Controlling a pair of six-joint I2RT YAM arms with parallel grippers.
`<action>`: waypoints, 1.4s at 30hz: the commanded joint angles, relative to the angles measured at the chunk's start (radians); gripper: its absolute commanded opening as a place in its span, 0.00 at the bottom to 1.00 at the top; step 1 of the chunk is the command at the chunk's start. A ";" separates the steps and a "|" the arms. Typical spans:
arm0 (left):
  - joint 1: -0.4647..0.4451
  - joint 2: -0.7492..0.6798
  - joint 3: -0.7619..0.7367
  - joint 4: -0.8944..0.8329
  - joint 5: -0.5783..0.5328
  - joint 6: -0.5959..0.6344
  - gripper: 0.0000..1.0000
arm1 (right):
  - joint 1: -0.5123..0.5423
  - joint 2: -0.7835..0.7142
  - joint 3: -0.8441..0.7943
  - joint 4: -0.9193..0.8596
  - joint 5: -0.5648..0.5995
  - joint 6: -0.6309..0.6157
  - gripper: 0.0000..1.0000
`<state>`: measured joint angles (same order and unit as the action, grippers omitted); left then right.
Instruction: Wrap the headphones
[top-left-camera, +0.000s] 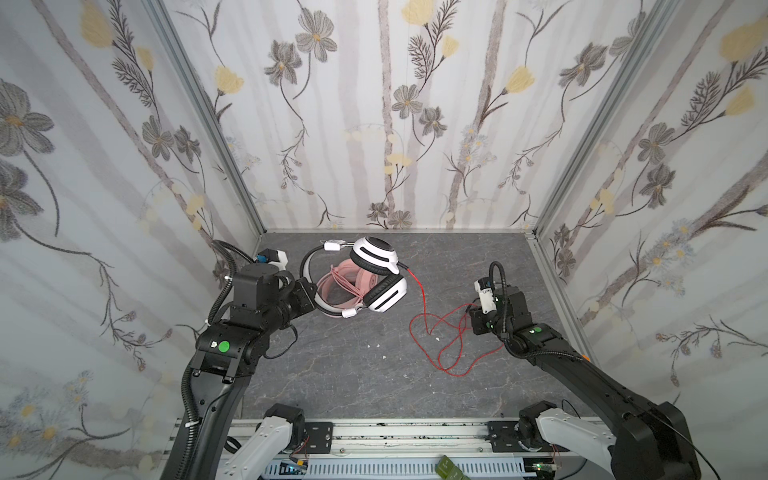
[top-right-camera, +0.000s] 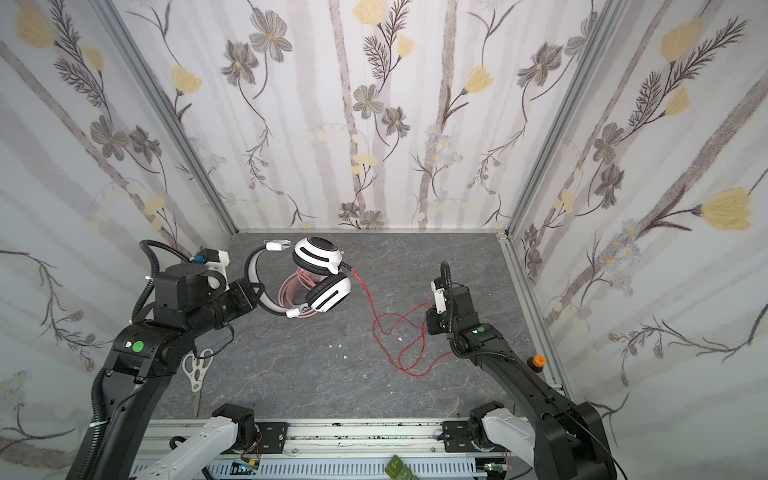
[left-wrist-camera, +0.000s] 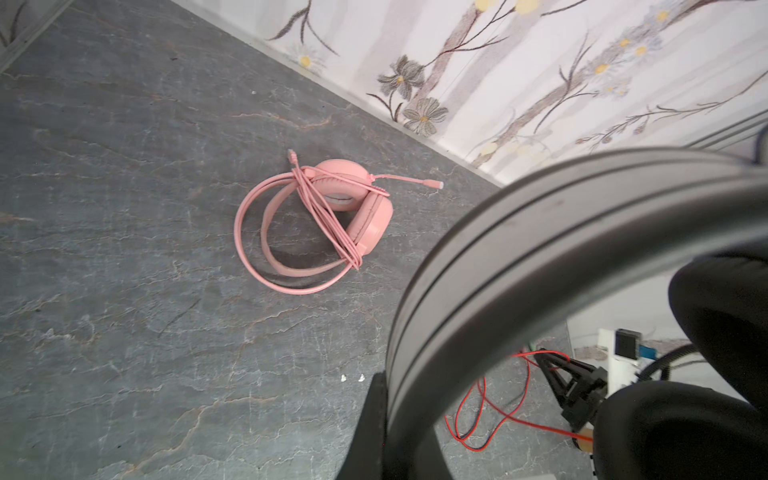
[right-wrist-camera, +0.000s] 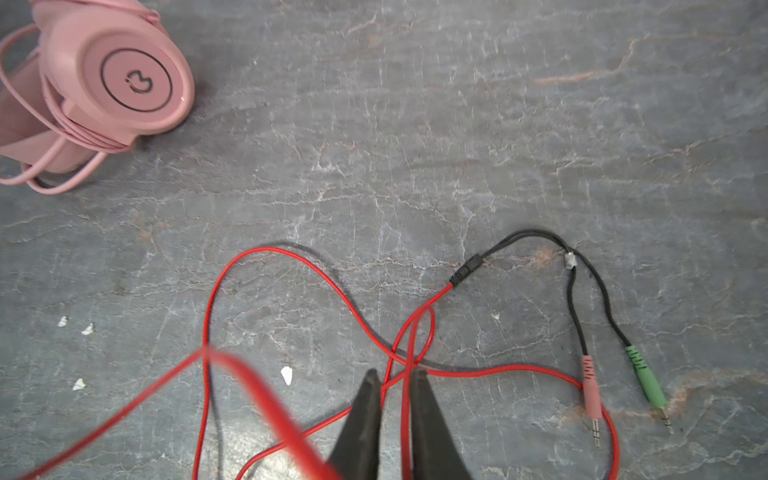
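Observation:
My left gripper is shut on the headband of the white-and-black headphones. It holds them in the air above the pink headphones. The pink set lies on the grey floor with its pink cable wound around it. A thin red cable runs from the white set's earcup down to loose loops on the floor. My right gripper is open just above those loops, a red strand passing between its fingers.
The red cable ends in black leads with a pink plug and a green plug. Scissors lie under the left arm. An orange-capped object sits by the right wall. White crumbs dot the floor. Flowered walls enclose three sides.

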<state>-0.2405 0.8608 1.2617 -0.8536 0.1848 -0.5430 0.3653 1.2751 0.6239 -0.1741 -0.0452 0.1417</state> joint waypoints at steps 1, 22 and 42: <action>0.000 0.000 0.018 0.104 0.052 -0.021 0.00 | 0.001 0.034 0.016 0.047 -0.015 0.010 0.58; 0.000 0.049 0.079 0.017 -0.016 -0.034 0.00 | 0.060 -0.243 -0.226 0.424 -0.508 0.091 0.66; 0.010 0.184 0.306 -0.019 0.049 -0.122 0.00 | 0.111 -0.153 -0.412 0.774 -0.558 0.246 0.73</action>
<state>-0.2344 1.0397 1.5402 -0.9321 0.1886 -0.6117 0.4740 1.0893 0.2043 0.4339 -0.5743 0.3592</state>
